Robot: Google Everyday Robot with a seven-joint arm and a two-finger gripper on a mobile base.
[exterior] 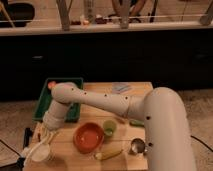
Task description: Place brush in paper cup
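At the table's (67, 157) front-left corner, the gripper (42, 136) hangs just above the paper cup (40, 153)
Its grasp cannot be told; the brush (29, 146) slants beside the cup's left rim; forearm rises to an elbow by the green tray (44, 100)

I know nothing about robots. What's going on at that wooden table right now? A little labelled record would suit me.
gripper: low over the table's front left corner, just above the paper cup
paper cup: white, upright, front left
brush: slim pale shaft slanting by the cup's rim; whether it is inside is unclear
red bowl: right of the cup
light-green cup: beside the bowl
corn cob: front edge
metal cup: near the arm
green tray: behind the gripper
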